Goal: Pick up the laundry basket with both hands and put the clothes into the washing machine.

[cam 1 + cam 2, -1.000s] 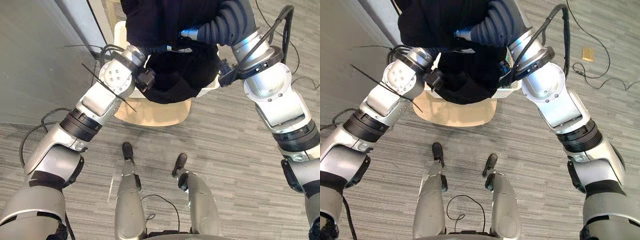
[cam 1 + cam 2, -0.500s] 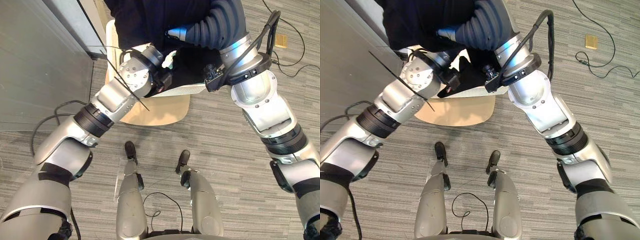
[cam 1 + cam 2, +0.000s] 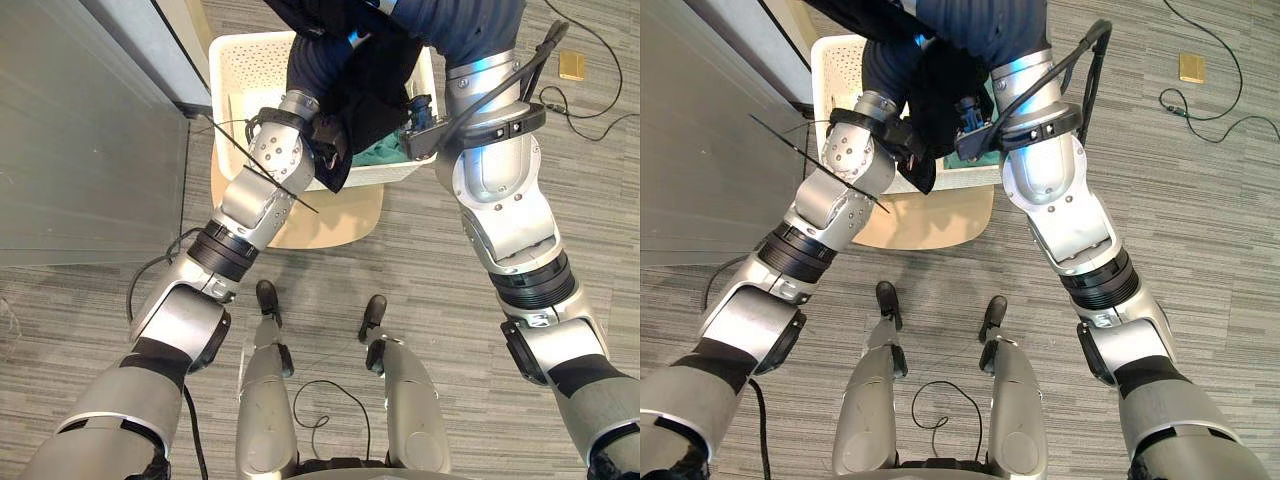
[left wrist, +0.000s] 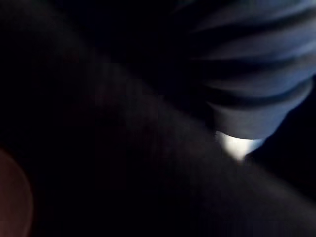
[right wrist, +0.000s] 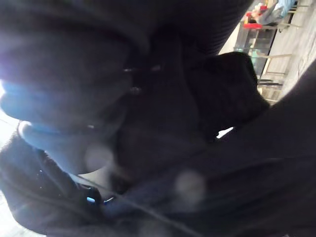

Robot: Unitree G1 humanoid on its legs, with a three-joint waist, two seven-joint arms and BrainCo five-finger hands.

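A white laundry basket (image 3: 232, 60) stands on a pale wooden stool (image 3: 320, 215) in front of me. A black garment (image 3: 370, 95) hangs over the basket's middle and right, draped across both my wrists. Green cloth (image 3: 385, 152) lies in the basket under it. My left hand (image 3: 315, 62) reaches over the basket, its ribbed cover showing and its fingers buried in the black cloth. My right hand (image 3: 455, 22) is over the basket's right side at the view's top edge, wrapped in the same cloth. The left wrist view shows dark cloth (image 4: 123, 148) pressed close.
A grey panel (image 3: 80, 130) rises close on my left, beside the basket. A small tan object (image 3: 572, 66) lies on the striped grey floor at the far right. Open floor lies to the right of the stool.
The camera has shifted. Both arms have reached further forward over the basket with the black garment, which now hangs lower. The basket's left half has come into sight.
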